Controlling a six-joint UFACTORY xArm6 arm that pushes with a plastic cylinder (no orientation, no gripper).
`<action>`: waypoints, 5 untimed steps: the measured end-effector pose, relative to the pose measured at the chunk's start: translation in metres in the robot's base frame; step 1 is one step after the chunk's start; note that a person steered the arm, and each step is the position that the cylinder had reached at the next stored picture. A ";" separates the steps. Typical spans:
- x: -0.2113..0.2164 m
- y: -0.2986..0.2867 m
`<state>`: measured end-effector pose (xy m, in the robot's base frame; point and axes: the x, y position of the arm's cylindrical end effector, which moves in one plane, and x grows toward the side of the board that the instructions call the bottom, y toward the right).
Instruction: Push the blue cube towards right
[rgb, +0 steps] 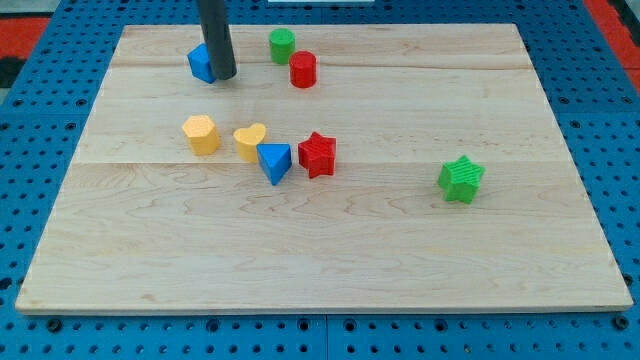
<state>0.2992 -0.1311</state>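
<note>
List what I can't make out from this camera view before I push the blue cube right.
- Blue cube: its right part is hidden behind my rod, so contact can't be confirmed.
- My tip: sits at the cube's right side; exact touch point unclear.
- Rod's upper end and the arm: cut off by the view's top.
- Blue triangular block: overlaps the yellow heart; touching or apart, I cannot tell.

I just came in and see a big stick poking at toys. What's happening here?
A robot arm's dark rod is working on a wooden board. My tip sits right against the blue cube near the view's top, on the cube's right side. The green cylinder and red cylinder stand further to the view's right.
</note>
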 end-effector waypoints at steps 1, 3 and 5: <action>0.052 -0.001; -0.008 -0.070; -0.042 -0.025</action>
<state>0.2570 -0.1563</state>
